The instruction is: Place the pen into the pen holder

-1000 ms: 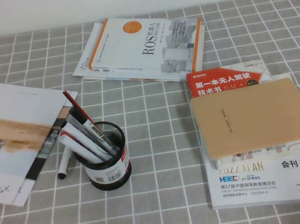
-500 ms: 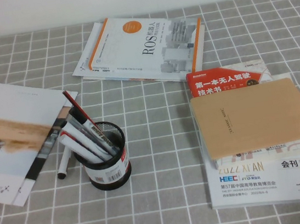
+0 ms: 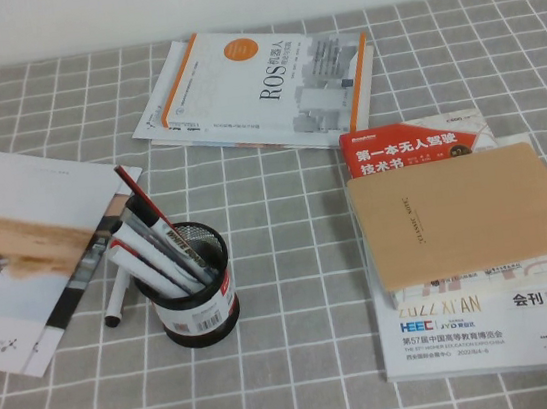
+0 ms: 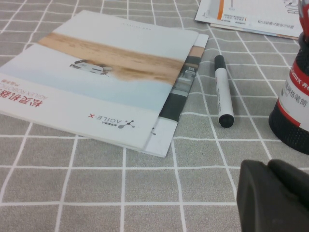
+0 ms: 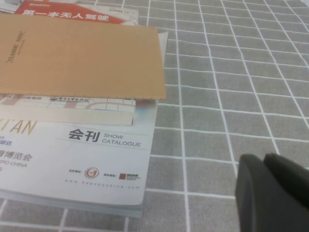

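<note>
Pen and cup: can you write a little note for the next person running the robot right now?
Left gripper: above the table, well in front of the pen holder, holding nothing.
Right gripper: fingers shut, empty, over bare cloth beside the stack of books.
Pen: lying flat on the table between the brochure and the pen holder, not gripped.
Pen holder: upright, several pens already inside.
Done: nothing on this pen.
Left: grasp it, lift, drop into holder.

Left tool [image 4: 275,193]: matte black, rounded blocky fingers. Right tool [image 5: 273,191]: same matte black, rounded edges.
</note>
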